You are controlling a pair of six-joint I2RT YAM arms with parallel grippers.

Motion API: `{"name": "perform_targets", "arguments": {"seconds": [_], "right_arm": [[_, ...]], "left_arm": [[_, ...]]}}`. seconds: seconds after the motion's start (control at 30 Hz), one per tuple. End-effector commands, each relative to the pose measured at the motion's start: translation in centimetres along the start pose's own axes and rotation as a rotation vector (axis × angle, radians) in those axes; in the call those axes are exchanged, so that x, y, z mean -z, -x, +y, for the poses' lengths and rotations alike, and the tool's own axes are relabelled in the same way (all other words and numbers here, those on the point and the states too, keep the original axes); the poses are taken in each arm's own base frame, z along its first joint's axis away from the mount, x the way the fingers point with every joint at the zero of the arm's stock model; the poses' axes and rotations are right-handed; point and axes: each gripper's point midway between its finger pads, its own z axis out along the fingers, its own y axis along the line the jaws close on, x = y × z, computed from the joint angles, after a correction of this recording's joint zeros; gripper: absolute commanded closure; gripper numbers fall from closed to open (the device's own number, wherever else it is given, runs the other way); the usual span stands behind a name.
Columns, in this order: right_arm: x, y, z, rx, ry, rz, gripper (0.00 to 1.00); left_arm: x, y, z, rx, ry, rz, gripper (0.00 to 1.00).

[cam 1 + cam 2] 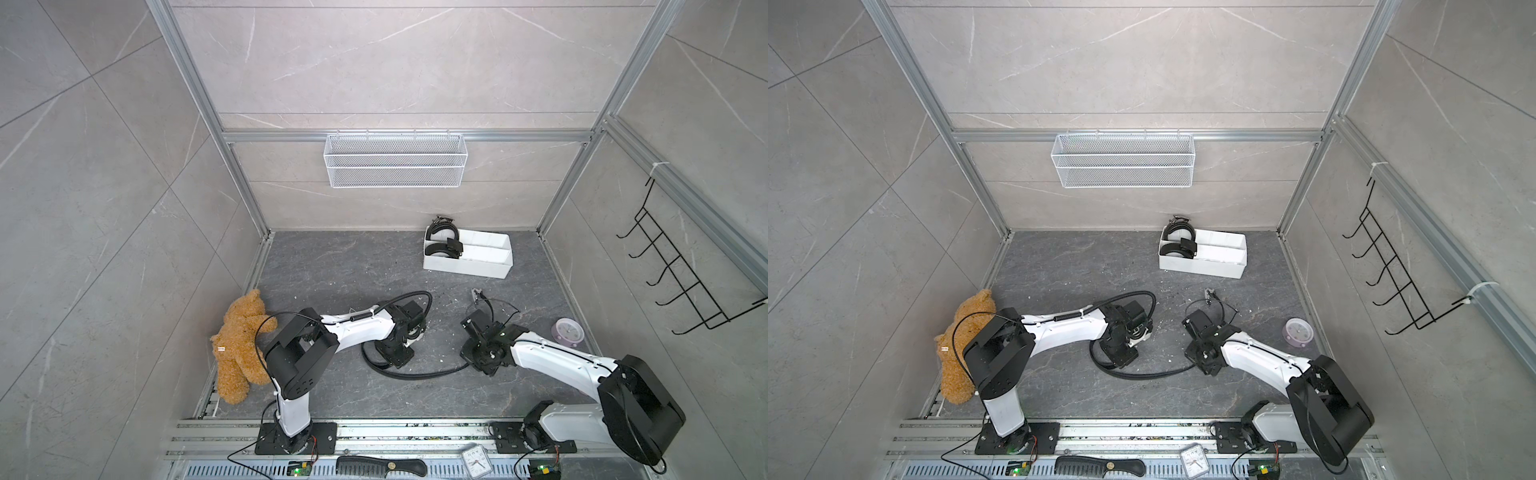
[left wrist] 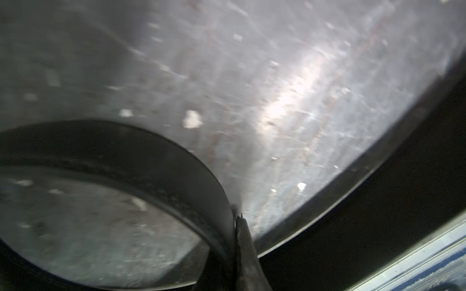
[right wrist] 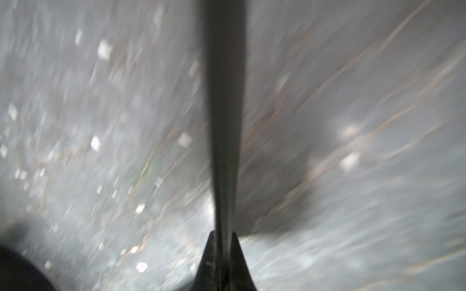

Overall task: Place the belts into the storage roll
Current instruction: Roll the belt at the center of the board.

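Observation:
The storage roll [image 1: 478, 266] [image 1: 1217, 266] is a white divided tray at the back right of the floor. Two coiled black belts [image 1: 442, 240] sit in its left compartments. A third belt [image 1: 419, 375] [image 1: 1144, 375] lies on the floor in a long curve between both arms. My left gripper [image 2: 238, 219] is shut on this belt [image 2: 156, 156], which loops away from the jaws. My right gripper [image 3: 223, 236] is shut on the same belt [image 3: 224, 100], seen edge-on and running straight away from the jaws. In both top views the wrists hide the fingertips.
A brown teddy bear [image 1: 239, 345] lies by the left arm's base. A pink clock [image 1: 567, 331] sits beside the right arm. A small metal piece [image 1: 476, 295] lies beyond the right wrist. A wire basket [image 1: 395, 160] and a black hook rack [image 1: 673, 266] hang on the walls.

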Motion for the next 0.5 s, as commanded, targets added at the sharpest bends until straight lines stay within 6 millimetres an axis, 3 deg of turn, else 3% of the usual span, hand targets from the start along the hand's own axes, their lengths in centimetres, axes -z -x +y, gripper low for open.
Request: {"name": "perform_targets", "arguments": {"seconds": [0.0,0.27,0.47], "right_arm": [[0.6,2.4,-1.5,0.134,-0.094,-0.025,1.00],[2.0,9.0,-2.2,0.156,-0.145,-0.084,1.00],[3.0,12.9,-2.8,0.174,-0.170,-0.106,1.00]], "left_arm": [[1.6,-0.1,-1.1,-0.074,-0.011,-0.045,1.00],[0.4,-2.3,-1.7,-0.143,0.008,0.029,1.00],[-1.0,-3.0,-3.5,-0.193,-0.017,0.091,1.00]]}}
